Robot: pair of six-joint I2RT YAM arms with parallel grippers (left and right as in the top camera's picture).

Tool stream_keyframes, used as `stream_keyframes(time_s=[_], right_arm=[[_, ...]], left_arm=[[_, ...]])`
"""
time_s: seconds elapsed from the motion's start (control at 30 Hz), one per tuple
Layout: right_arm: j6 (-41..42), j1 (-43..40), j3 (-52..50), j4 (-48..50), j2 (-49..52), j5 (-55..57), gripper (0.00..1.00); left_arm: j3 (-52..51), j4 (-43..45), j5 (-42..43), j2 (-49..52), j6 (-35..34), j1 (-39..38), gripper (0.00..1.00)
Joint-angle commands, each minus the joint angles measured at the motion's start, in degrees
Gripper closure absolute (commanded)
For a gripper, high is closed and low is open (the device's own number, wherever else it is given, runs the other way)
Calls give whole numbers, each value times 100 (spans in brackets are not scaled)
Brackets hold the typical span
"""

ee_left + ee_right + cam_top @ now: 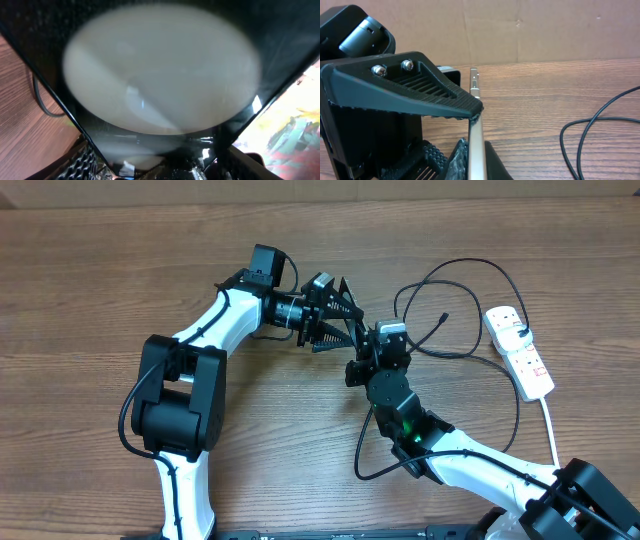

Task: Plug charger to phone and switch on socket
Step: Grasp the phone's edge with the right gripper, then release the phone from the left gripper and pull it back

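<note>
Neither step is complete. The connector [444, 316] lies loose on the worktop [100, 280], at 3 o'clock from the phone [475, 125]. The switch state is unreadable. The phone is held edge-on near centre, pinched by the left end effector [340, 320]. The right end effector [365, 360] flanks it; its grip cannot be told. Count: one phone, one cable [470, 265], one power strip [522, 355] at 3 o'clock.

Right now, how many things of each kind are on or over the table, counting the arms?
Phone: 1
Power strip: 1
Black cable: 1
Robot arms: 2
Total: 5
</note>
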Motion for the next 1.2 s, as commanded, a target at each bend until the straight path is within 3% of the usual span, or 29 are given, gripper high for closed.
stream_keyframes(time_s=[0.0,0.1,0.17,0.3,0.37,0.47,0.6,0.77,0.97,1.17], right_arm=[[-157,79,153,50,31,-295,96],[-157,118,160,50,31,-295,96],[-157,133,160,52,31,-295,96],[-111,138,160,52,0,-308,96],[-109,136,164,50,-46,-339,96],[157,129,195,22,-103,-334,96],[1099,7,208,-173,-227,-337,96],[1873,-190,208,-549,-544,-562,96],[2870,-382,208,-824,-1381,-1665,96],[3042,-448,205,-1056,-2385,-3506,96]], left_arm=[[57,2,173,68,-35,-68,51],[57,2,170,68,-35,-68,51],[57,4,157,68,-35,-68,43],[57,7,72,68,-55,-66,8],[57,11,-33,68,-83,-59,0],[57,205,-162,68,-243,7,0],[83,765,-195,68,-623,160,0],[221,1161,-234,-129,-485,509,0],[234,798,-501,-992,487,1167,0],[234,-859,-1137,-2341,1952,2201,0]])
